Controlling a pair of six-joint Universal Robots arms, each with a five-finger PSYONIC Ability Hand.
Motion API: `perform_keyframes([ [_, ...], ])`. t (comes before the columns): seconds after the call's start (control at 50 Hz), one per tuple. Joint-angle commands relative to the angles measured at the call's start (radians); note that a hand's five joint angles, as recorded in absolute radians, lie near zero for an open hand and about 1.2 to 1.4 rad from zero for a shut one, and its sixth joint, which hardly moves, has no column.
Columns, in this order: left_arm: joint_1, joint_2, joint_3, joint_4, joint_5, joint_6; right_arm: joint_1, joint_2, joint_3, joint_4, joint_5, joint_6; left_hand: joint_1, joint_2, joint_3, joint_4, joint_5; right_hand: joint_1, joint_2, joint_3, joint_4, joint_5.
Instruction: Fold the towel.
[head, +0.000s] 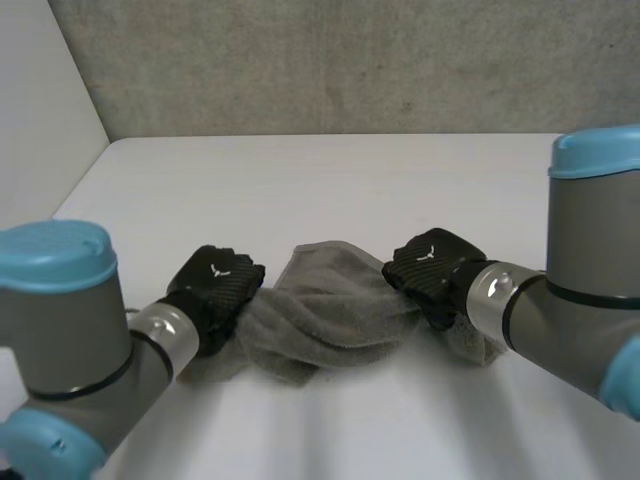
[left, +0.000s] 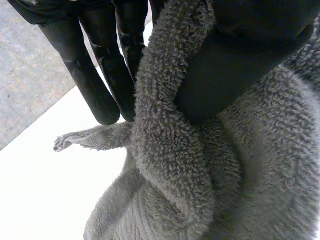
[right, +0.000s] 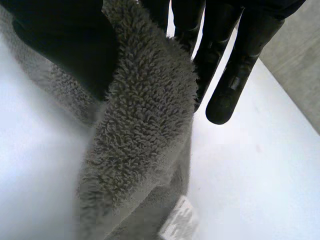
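A grey terry towel (head: 325, 315) lies bunched on the white table (head: 330, 180) between my two hands. My left hand (head: 218, 283) is at the towel's left edge. Along its palm, a thick fold of towel (left: 170, 145) runs between the straight fingers (left: 100, 75) and the thumb (left: 235, 55), which pinch it. My right hand (head: 432, 266) is at the towel's right edge. There a fold of towel (right: 145, 115) is pinched between its thumb (right: 65, 45) and fingers (right: 235, 65). A loose towel corner (left: 65, 142) sticks out past my left fingertips.
A white label (right: 177, 222) shows on the towel below my right hand. A grey wall (head: 340, 60) closes the table's far side and a white panel (head: 40, 100) stands at its left. Bare tabletop stretches beyond the towel toward the wall.
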Motion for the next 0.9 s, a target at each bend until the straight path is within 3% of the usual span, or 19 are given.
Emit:
perform_keyframes([
  [0.02, 0.002, -0.130, 0.277, 0.033, -0.010, 0.041, 0.004, 0.212, -0.361, -0.112, 0.137, -0.020, 0.223, 0.214, 0.214, 0.213, 0.195, 0.413, 0.217, 0.213, 0.207, 0.242],
  [0.08, 0.002, -0.153, 0.445, 0.088, -0.016, 0.116, 0.015, 0.245, -0.526, -0.227, 0.211, -0.054, 0.223, 0.214, 0.214, 0.213, 0.195, 0.413, 0.217, 0.213, 0.207, 0.242],
  [0.12, 0.003, -0.151, 0.582, 0.199, -0.058, 0.185, 0.016, 0.240, -0.582, -0.302, 0.232, -0.074, 0.223, 0.214, 0.214, 0.213, 0.195, 0.413, 0.217, 0.213, 0.207, 0.242],
  [0.2, 0.003, -0.131, 0.653, 0.313, -0.132, 0.219, 0.016, 0.200, -0.601, -0.494, 0.230, -0.106, 0.220, 0.211, 0.211, 0.211, 0.192, 0.413, 0.217, 0.213, 0.207, 0.242],
  [0.24, 0.003, -0.113, 0.659, 0.352, -0.163, 0.221, 0.018, 0.138, -0.534, -0.674, 0.214, -0.112, 0.220, 0.211, 0.211, 0.211, 0.192, 0.413, 0.217, 0.213, 0.207, 0.242],
  [0.28, 0.000, -0.079, 0.618, 0.363, -0.201, 0.218, 0.019, 0.110, -0.474, -0.738, 0.207, -0.114, 0.211, 0.202, 0.202, 0.202, 0.183, 0.413, 0.217, 0.213, 0.207, 0.242],
  [0.38, 0.000, -0.058, 0.430, 0.353, -0.206, 0.218, 0.019, 0.044, -0.267, -0.810, 0.142, -0.111, 0.199, 0.190, 0.190, 0.190, 0.171, 0.413, 0.217, 0.213, 0.207, 0.242],
  [0.52, -0.004, -0.082, 0.179, 0.360, -0.201, 0.204, 0.016, 0.061, -0.046, -0.777, 0.091, -0.115, 0.187, 0.178, 0.179, 0.178, 0.160, 0.413, 0.217, 0.213, 0.207, 0.242],
  [0.66, -0.070, -0.139, -0.038, 0.350, -0.201, 0.169, 0.016, 0.183, 0.123, -0.523, 0.091, -0.123, 0.164, 0.155, 0.155, 0.155, 0.136, 0.413, 0.217, 0.213, 0.207, 0.242],
  [0.8, -0.092, -0.075, -0.137, 0.288, -0.206, 0.175, 0.012, 0.165, 0.166, -0.337, 0.090, -0.108, 0.161, 0.152, 0.152, 0.152, 0.133, 0.413, 0.217, 0.213, 0.207, 0.242],
  [0.88, -0.090, -0.005, -0.160, 0.209, -0.206, 0.170, 0.009, 0.090, 0.192, -0.258, 0.085, -0.086, -0.018, -0.027, -0.027, -0.027, -0.046, 0.292, 0.096, 0.092, 0.086, 0.121],
  [0.9, -0.089, 0.023, -0.166, 0.165, -0.206, 0.169, 0.009, 0.090, 0.192, -0.258, 0.085, -0.086, -0.190, -0.199, -0.198, -0.199, -0.217, 0.291, 0.095, 0.091, 0.085, 0.120],
])
